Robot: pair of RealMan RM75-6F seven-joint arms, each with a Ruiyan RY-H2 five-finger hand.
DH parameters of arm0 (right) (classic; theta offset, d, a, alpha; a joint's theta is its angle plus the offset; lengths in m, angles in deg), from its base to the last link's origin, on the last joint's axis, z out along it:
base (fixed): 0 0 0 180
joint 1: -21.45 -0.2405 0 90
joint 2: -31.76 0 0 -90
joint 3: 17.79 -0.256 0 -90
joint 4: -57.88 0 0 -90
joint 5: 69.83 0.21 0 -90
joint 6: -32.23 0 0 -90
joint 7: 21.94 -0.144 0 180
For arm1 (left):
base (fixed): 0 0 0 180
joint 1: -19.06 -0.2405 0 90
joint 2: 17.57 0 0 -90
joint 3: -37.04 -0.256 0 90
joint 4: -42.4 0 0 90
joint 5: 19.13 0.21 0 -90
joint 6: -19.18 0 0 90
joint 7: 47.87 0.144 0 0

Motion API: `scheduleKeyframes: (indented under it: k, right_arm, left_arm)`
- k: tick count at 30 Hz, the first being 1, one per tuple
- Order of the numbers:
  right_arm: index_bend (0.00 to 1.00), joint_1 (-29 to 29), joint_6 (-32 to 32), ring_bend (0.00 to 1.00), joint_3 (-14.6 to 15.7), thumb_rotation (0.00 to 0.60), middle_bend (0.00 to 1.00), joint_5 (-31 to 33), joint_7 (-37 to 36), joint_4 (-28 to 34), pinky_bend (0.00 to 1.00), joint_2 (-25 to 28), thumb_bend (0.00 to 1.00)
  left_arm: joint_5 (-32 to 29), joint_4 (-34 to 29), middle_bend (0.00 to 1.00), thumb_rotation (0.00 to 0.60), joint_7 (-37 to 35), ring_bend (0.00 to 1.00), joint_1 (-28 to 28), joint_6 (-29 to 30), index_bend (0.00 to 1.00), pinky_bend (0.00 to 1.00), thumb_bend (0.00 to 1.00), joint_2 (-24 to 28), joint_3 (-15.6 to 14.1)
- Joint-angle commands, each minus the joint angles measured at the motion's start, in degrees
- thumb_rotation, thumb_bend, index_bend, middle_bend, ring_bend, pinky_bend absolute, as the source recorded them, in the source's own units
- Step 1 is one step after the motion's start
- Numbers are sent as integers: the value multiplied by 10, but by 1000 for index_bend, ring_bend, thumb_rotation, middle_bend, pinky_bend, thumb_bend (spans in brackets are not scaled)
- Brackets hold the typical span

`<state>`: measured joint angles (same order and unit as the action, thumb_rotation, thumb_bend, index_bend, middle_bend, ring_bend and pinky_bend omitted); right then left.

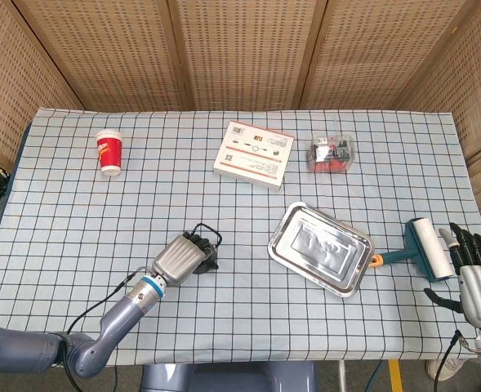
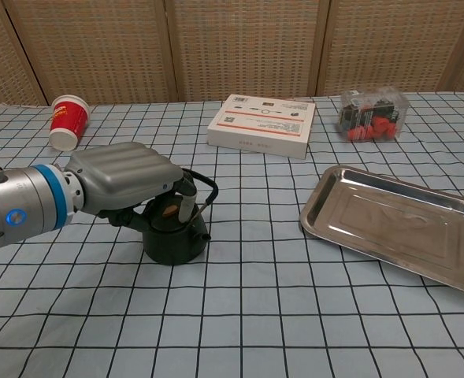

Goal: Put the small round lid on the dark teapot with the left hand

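The dark teapot [image 2: 175, 240] stands on the checked cloth at the near left, its wire handle raised behind it. My left hand [image 2: 125, 177] hangs over it from the left, fingers curled down onto its top. Under those fingers the small round lid [image 2: 168, 209], with a brownish centre, sits at the teapot's mouth, and one finger [image 2: 186, 206] stays against it. From the head view the left hand [image 1: 180, 260] covers most of the teapot [image 1: 208, 260] and hides the lid. My right hand [image 1: 475, 282] rests at the far right edge, fingers apart and holding nothing.
A steel tray [image 2: 397, 223] lies right of the teapot. A white box [image 2: 261, 124] and a clear tub of red items [image 2: 371, 113] sit further back. A red paper cup [image 2: 66, 120] stands back left. A lint roller [image 1: 424, 249] lies beside the right hand.
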<state>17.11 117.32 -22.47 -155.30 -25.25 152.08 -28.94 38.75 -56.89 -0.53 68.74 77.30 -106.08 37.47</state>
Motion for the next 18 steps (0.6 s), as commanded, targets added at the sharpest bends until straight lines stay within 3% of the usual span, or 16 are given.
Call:
scheduleKeyframes:
  k: [1, 8, 9, 11, 12, 13, 15, 18]
  right_arm:
    - [0, 0, 0, 0, 0, 600, 0, 0, 0, 0, 0, 0, 0]
    - [0, 0, -1, 0, 0, 600, 0, 0, 0, 0, 0, 0, 0]
    - [0, 0, -1, 0, 0, 600, 0, 0, 0, 0, 0, 0, 0]
    - [0, 0, -1, 0, 0, 600, 0, 0, 1, 0, 0, 0, 0]
    - [0, 0, -1, 0, 1, 600, 0, 0, 1, 1, 0, 0, 0]
    - [0, 0, -1, 0, 1, 600, 0, -1, 1, 1, 0, 0, 0]
    - [0, 0, -1, 0, 1, 600, 0, -2, 1, 1, 0, 0, 0]
    - [0, 0, 0, 0, 2, 600, 0, -2, 2, 3, 0, 0, 0]
  left_arm:
    - [6, -1, 246, 600, -2, 255, -1, 5, 405, 351, 1000, 2, 1]
    - [59, -26, 237, 600, -36, 253, -14, 42, 376, 343, 999, 34, 15]
    - [71, -33, 212, 600, -45, 236, -18, 49, 347, 322, 948, 45, 16]
    - [95, -43, 115, 600, -63, 147, -26, 63, 258, 225, 633, 65, 18]
    - [109, -50, 53, 600, -78, 76, -35, 78, 173, 132, 344, 80, 20]
    - [118, -54, 11, 600, -90, 24, -43, 89, 90, 55, 128, 92, 20]
    - [125, -65, 0, 600, -106, 0, -63, 114, 8, 0, 0, 118, 20]
    - [112, -89, 0, 600, -135, 0, -96, 141, 0, 0, 0, 157, 16]
